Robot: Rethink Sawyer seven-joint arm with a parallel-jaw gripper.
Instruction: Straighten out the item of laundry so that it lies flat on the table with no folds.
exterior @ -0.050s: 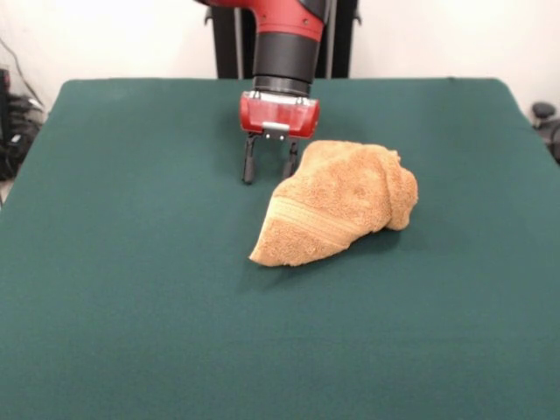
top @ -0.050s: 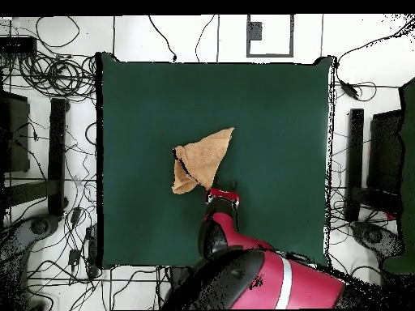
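The item of laundry [exterior @ -0.050s: 337,201] is a tan-orange terry towel, bunched and folded into a rough triangle near the middle of the dark green table [exterior @ -0.050s: 131,289]. A woven stripe band crosses its near corner. From overhead the towel [top @ -0.050s: 203,158] points toward the picture's top right. My gripper [exterior @ -0.050s: 269,168] hangs just left of the towel's far edge in the front view, its two black fingers open and reaching down to the cloth of the table. Nothing is held between them. One fingertip [exterior @ -0.050s: 290,166] stands right beside the towel's edge. Overhead, the gripper [top @ -0.050s: 222,194] sits just below the towel.
The red and black arm [top @ -0.050s: 259,279] comes in over the table's edge at the bottom of the overhead view. Cables and dark equipment [top @ -0.050s: 49,154] lie on the floor around the table. Green felt stretches wide on all sides of the towel.
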